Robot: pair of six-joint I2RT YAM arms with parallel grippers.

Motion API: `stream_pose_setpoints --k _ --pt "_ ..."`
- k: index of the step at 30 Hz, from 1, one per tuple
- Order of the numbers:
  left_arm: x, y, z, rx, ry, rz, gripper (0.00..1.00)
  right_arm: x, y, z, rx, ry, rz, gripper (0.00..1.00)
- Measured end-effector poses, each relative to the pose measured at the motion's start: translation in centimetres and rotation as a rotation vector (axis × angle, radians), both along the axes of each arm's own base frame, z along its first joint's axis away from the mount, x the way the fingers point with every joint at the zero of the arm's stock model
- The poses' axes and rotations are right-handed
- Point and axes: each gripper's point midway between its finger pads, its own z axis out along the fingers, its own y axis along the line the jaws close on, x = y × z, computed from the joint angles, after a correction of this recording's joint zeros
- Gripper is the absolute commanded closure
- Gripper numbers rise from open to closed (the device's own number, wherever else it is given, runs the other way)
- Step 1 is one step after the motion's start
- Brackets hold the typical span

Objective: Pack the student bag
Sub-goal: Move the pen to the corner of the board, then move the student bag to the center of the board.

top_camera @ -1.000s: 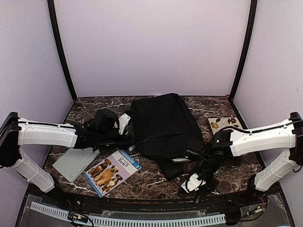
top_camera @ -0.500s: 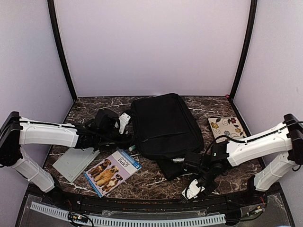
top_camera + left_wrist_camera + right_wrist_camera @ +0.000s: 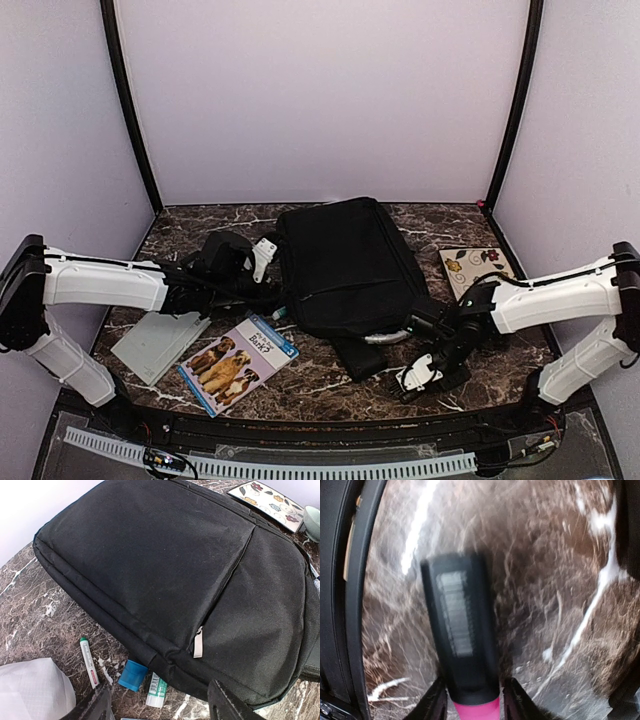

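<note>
While the student bag (image 3: 345, 255), a large black soft fabric backpack, lies flat at the middle of the dark marble-patterned tabletop (image 3: 320, 385), an arm is stretched toward it from each side. The left hand (image 3: 159, 694) stands open: its two black fingers (image 3: 97, 709) are spread wide and nothing is caught between them. The bag is found directly ahead of this hand, filling most of the left wrist view, and a zip with a light grey pull tab (image 3: 198, 643) is seen on its face just beyond one fingertip. Between the hand and the bag's nearest edge, a white pen with a green top (image 3: 89, 661), a blue cylindrical cap (image 3: 132, 675) and a white tube with a green printed label (image 3: 156, 691) are laid on the tabletop, the last two right at the bag's edge.

The right hand (image 3: 474, 696) is closed on a black stick-shaped object with a grey ribbed panel and a pink end (image 3: 462, 630); both of its fingers are pressed against the object's sides where black meets pink. From above, this hand is seen low over the tabletop, just beside the bag's near corner, with the bag ahead and to its left and a light grey handle loop (image 3: 385, 338) between them. A flat card printed with flowers (image 3: 478, 266) is placed farther off, ahead and to the right of this hand.
</note>
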Motion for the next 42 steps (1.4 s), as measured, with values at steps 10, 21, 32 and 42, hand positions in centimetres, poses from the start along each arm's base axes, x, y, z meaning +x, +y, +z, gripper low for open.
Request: stream_pose_setpoints --k 10,21,32,42 --pt "0.0 0.0 0.1 -0.002 0.004 0.002 0.31 0.4 -0.9 2.5 0.051 0.034 -0.107 0.44" --pt "1.3 -1.8 4.5 -0.061 -0.057 -0.022 0.33 6.0 6.8 11.7 0.446 0.101 -0.331 0.48" --pt "1.8 -3.1 5.4 -0.092 -0.079 -0.053 0.37 16.5 8.0 8.5 0.509 0.046 -0.639 0.48" --pt "1.3 -6.2 2.0 -0.151 -0.031 -0.144 0.45 23.0 8.3 4.6 0.462 -0.134 -0.794 0.52"
